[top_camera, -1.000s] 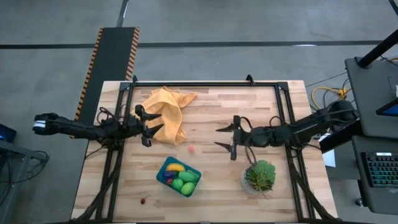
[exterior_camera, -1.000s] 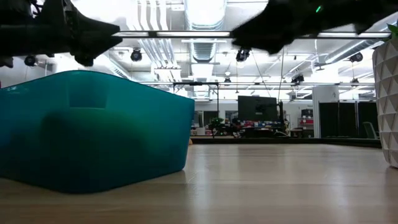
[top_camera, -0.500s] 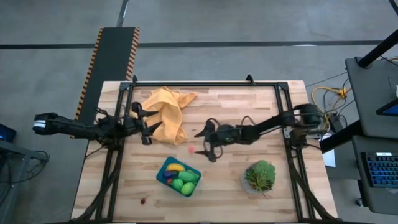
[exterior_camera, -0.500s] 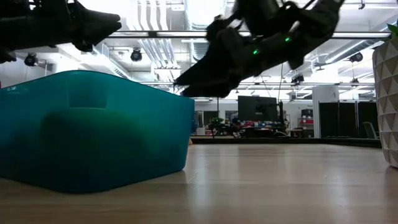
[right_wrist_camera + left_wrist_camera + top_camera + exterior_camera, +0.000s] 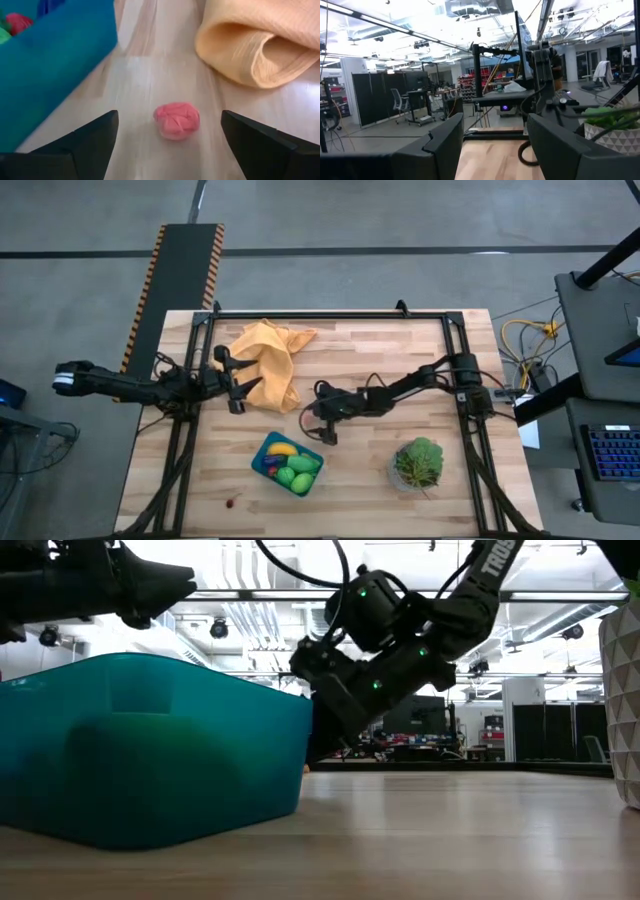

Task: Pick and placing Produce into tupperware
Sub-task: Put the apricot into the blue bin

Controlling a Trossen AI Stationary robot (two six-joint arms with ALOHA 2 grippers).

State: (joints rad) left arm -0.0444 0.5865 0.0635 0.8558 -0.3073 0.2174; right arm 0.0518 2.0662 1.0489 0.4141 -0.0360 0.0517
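Note:
The teal tupperware (image 5: 288, 463) sits near the table's near edge and holds a yellow banana, green ovals and other produce. A small pink piece (image 5: 176, 120) lies on the wood between the tupperware (image 5: 50, 65) and the orange cloth (image 5: 255, 45). My right gripper (image 5: 313, 418) is open and low over the table. Its fingers (image 5: 85, 142) stand on either side of the pink piece without touching it. My left gripper (image 5: 248, 377) hangs open above the cloth's left edge. A tiny red piece (image 5: 232, 502) lies by the table's near edge.
The crumpled orange cloth (image 5: 268, 362) lies toward the far left of the table, close to both grippers. A leafy green plant in a pot (image 5: 418, 462) stands on the near right. Black frame rails run along the table's left, right and far edges.
My right gripper has swept from the table's right side toward the left, and has come down and tipped toward the pink piece. It now straddles the piece beside the tupperware's far corner. The left arm has stayed almost still.

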